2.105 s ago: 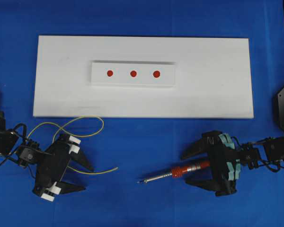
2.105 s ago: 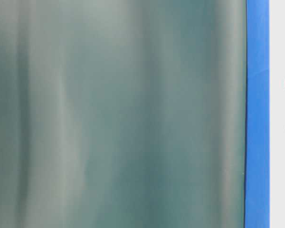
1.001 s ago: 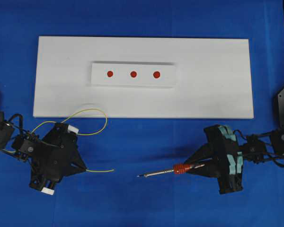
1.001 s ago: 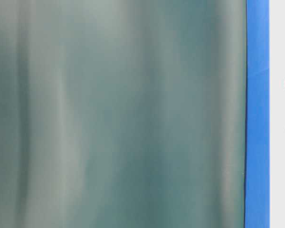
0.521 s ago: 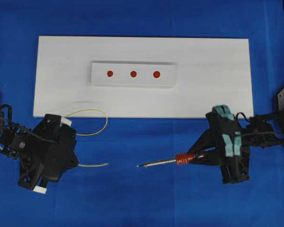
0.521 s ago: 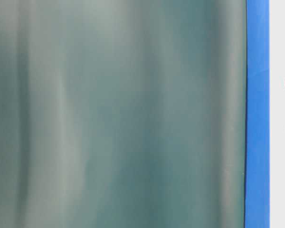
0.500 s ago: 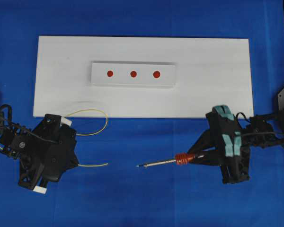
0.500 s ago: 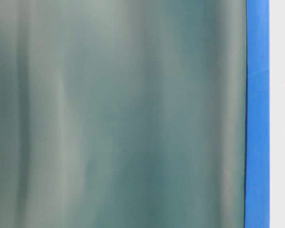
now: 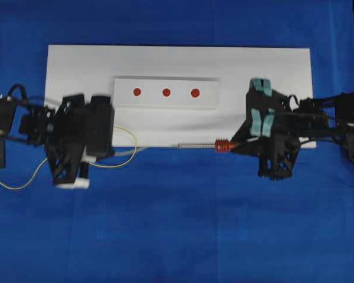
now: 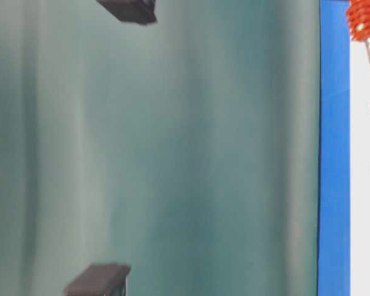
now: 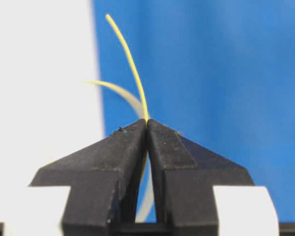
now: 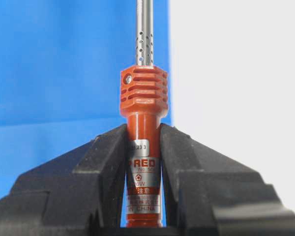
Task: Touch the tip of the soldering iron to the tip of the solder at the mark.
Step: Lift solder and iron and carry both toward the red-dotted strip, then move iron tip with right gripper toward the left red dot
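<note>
Looking down from overhead, I see my left gripper (image 9: 109, 154) reaching in from the left edge of the blue table (image 9: 177, 236), over the near left corner of the white board (image 9: 265, 71). It is clamped on the yellow solder wire (image 9: 127, 154), whose free end points right along the board's near edge while the rest loops back toward the left edge of the table. My right gripper (image 9: 236, 144) comes in from the right, pointing steeply down, pinched on the soldering iron (image 9: 203, 145). The iron lies along the board's near edge, tip pointing left, well apart from the solder's end. The raised white strip (image 9: 165, 93) with three red marks (image 9: 166, 92) sits farther back on the board.

The table-level view is mostly a blurred grey-green surface; the iron's ribbed orange collar (image 10: 365, 18) shows at the top right corner, above the marks.

From my left wrist, my jaws are fully pressed together on the solder (image 11: 130, 59), which rises curving above the board's edge.

From my right wrist, my jaws grip the iron's orange handle (image 12: 143, 162) just below the collar, the silver shaft (image 12: 144, 29) running straight ahead along the board's edge.
</note>
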Motion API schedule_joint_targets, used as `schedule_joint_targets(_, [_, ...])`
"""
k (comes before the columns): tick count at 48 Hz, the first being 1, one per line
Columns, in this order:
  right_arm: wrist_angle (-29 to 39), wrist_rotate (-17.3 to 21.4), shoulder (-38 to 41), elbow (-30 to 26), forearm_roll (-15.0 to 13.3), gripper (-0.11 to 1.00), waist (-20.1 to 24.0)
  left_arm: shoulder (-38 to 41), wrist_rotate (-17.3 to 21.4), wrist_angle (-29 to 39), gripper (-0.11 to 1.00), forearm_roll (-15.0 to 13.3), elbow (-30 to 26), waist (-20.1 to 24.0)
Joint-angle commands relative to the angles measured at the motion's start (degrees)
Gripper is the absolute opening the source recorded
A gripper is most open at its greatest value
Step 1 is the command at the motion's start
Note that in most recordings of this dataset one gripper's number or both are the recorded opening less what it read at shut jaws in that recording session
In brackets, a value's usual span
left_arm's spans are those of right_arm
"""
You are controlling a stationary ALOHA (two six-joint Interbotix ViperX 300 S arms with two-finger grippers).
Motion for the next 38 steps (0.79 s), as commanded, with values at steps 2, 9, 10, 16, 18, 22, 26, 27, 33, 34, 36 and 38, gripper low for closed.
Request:
schedule_joint_targets(2, [1.2,-0.1,-0.9,-2.3,-1.8,0.06,-4.3,0.1,0.6,0.4,0.02,0.4,-2.2,4.2])
schedule_joint_targets(9, [1.8,-0.1,-0.8,-2.9,-3.9,0.06,-9.6,0.7,2.9,0.8,0.02,0.4,-3.3,9.0])
schedule_joint_targets(10, [1.8,-0.1,-0.8,-2.9,-4.1,0.06,-10.2,0.8,3.2,0.8,0.02,0.4,-3.3,9.4])
schedule_joint_targets(16, [1.8,0.0,-0.7,-3.1,-5.9,0.06,-13.4,1.0,4.7,0.8,0.02,0.4,-3.7,12.0])
schedule_joint_targets(18, [1.8,0.0,-0.8,-3.1,-6.2,0.06,-14.0,1.0,4.9,0.8,0.02,0.4,-3.9,12.5])
schedule_joint_targets(22, [2.2,-0.1,-0.7,-3.1,-6.6,0.06,-14.5,1.1,5.1,0.8,0.02,0.4,-3.9,13.2])
schedule_joint_targets(26, [2.3,0.0,-0.8,-3.2,-6.7,0.06,-14.5,1.1,5.2,0.8,0.02,0.4,-3.9,13.4])
schedule_joint_targets(27, [2.3,0.0,-0.7,-3.1,-6.7,0.06,-14.5,1.1,5.2,0.8,0.02,0.4,-3.9,13.4])
schedule_joint_targets(33, [2.3,0.1,-0.8,-3.3,-6.7,0.06,-14.5,1.0,4.9,1.1,0.02,0.4,-3.7,13.4])
schedule_joint_targets(34, [2.4,0.1,-0.8,-3.3,-6.7,0.06,-14.5,0.9,4.8,1.3,0.02,0.4,-3.6,13.4])
schedule_joint_targets(36, [2.3,0.1,-0.7,-3.3,-6.7,0.06,-14.5,0.8,4.7,1.9,0.02,0.4,-3.4,13.4])
schedule_joint_targets(38, [2.5,0.1,-0.6,-3.5,-6.7,0.06,-14.5,0.6,4.4,2.5,0.02,0.4,-3.3,13.4])
